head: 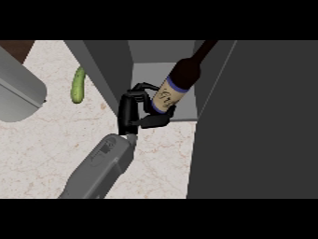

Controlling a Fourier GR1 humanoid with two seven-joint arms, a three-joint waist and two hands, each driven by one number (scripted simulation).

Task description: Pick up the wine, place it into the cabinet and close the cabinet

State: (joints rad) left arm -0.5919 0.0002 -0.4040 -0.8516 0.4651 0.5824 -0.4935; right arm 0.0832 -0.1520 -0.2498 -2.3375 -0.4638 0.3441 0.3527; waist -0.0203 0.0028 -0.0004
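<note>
The door (265, 121) stands open toward you so your left hand (129, 112), curled round the tilted wine (177, 84), can carry it through the cabinet's (106, 70) mouth, where it now sits.

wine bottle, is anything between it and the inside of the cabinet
Nothing visible. The wine bottle, held tilted in the left hand, is at the cabinet's open front. The door stands open to the right, and the cucumber lies outside, to the left.
</note>
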